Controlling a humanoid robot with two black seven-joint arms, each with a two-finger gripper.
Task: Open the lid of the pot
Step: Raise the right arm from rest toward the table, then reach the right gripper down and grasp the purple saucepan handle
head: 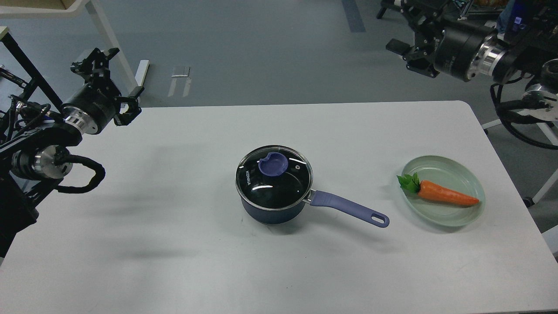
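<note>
lid (274, 176) sitting shut on the pot (272, 208) mid-table, carrot (448, 193) on plate (453, 218) well right; left gripper (114, 78) jaws wide, right gripper (412, 41) jaws can't tell, both holding nothing

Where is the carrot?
In the head view, the carrot lies on the green plate at the table's right side, right of the pot handle's end.
</note>
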